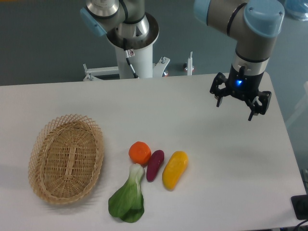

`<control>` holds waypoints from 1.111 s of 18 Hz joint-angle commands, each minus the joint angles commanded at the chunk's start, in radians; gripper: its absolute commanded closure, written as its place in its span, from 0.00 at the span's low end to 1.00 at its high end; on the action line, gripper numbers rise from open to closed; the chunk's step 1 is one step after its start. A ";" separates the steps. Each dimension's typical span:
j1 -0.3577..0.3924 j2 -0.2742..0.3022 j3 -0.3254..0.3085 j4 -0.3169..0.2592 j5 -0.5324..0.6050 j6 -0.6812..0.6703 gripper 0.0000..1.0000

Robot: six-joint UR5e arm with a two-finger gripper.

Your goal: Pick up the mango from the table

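Observation:
The mango (174, 169), a glossy yellow-orange elongated fruit, lies on the white table (216, 159) near the front middle. It lies right of the purple sweet potato (154, 165); whether they touch I cannot tell. My gripper (235, 110) hangs above the table at the back right, well apart from the mango, up and to its right. Its fingers (251, 113) are spread and hold nothing.
A round orange fruit (140, 152) lies left of the sweet potato. A green bok choy (128, 198) lies in front of them. An oval wicker basket (66, 158) stands at the left. The arm's base column (134, 53) stands behind the table's far edge.

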 joint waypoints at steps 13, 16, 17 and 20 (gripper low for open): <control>-0.011 -0.002 -0.012 0.040 -0.009 -0.037 0.00; -0.046 -0.017 -0.009 0.044 -0.002 -0.217 0.00; -0.064 -0.028 0.000 0.058 0.003 -0.292 0.00; -0.115 -0.063 -0.032 0.193 0.028 -0.344 0.00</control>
